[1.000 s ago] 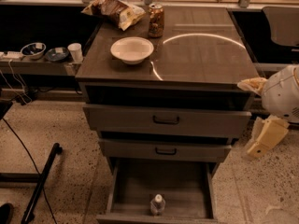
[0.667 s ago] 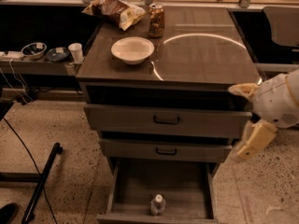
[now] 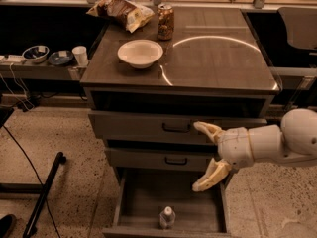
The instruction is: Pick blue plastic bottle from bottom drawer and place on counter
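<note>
The blue plastic bottle [image 3: 167,217], clear with a white cap, stands upright near the front edge of the open bottom drawer [image 3: 193,205]. My gripper [image 3: 204,156] is open, its two pale fingers spread wide, one by the top drawer and one over the bottom drawer's right side. It hangs above and to the right of the bottle, apart from it. The counter [image 3: 218,58] is the glossy cabinet top with an arc of glare.
On the counter stand a white bowl [image 3: 140,52], a brown drink can [image 3: 165,21] and a crumpled chip bag [image 3: 120,11]. A lower side shelf at left holds bowls [image 3: 35,53] and a white cup [image 3: 79,55]. Cables and a black stand leg [image 3: 43,195] lie on the floor at left.
My arm and gripper have moved left from the cabinet's right side to in front of the drawers, over the open bottom drawer. The bottle has not moved.
</note>
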You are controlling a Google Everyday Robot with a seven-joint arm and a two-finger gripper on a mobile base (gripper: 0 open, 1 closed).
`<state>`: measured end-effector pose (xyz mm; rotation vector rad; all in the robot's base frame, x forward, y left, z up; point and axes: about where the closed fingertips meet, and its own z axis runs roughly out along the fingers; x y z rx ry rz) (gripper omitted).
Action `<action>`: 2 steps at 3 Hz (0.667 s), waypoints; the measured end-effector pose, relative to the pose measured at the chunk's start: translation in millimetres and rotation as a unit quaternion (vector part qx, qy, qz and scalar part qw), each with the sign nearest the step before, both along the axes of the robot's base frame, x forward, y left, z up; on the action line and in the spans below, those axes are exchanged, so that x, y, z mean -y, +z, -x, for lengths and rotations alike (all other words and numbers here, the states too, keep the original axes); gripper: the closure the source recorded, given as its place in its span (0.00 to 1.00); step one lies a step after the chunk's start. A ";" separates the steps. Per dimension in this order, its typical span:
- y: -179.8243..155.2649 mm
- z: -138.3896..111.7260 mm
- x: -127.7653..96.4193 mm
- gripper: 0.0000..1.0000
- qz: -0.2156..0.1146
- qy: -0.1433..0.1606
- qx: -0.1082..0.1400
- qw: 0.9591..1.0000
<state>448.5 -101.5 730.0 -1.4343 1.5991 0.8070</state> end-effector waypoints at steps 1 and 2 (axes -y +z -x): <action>-21.1 0.6 -11.9 0.00 -0.025 0.027 0.013 0.999; -56.3 2.7 14.1 0.00 -0.035 -0.003 -0.019 0.999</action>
